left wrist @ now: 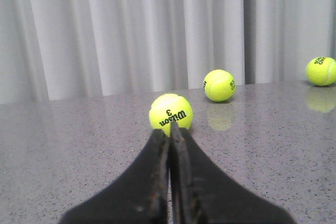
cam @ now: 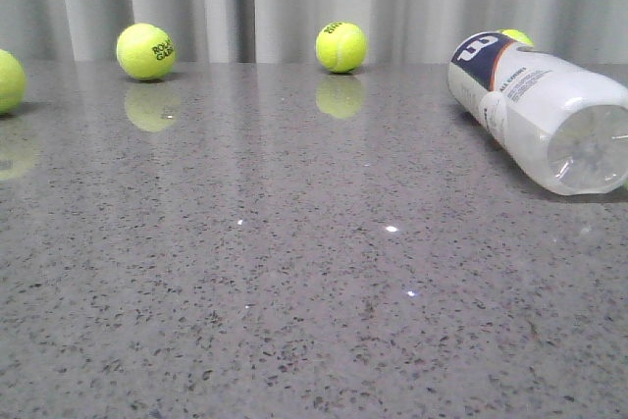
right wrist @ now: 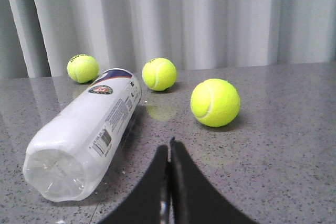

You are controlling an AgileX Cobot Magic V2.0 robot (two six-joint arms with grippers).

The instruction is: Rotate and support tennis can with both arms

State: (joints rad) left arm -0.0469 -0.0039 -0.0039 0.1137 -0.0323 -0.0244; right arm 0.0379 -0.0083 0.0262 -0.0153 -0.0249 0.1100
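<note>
The far-left tennis ball (cam: 8, 79) is cut by the front view's left edge; another ball (cam: 517, 37) hides mostly behind the tennis can (cam: 540, 110)

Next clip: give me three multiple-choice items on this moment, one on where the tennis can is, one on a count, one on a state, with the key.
1. In the front view, where does the tennis can lie on the table?
A. far left
B. centre
C. right side

2. How many tennis balls show in the right wrist view?
A. one
B. three
C. five

3. How does the left pincer stand?
A. shut, holding nothing
B. wide open
C. clamped on the can

Key: 1 C, the can lies on its side by the right edge. 2 B, one ball lies nearer, and two lie by the curtain. 3 A, its fingers meet with no gap, short of the Wilson ball.
</note>
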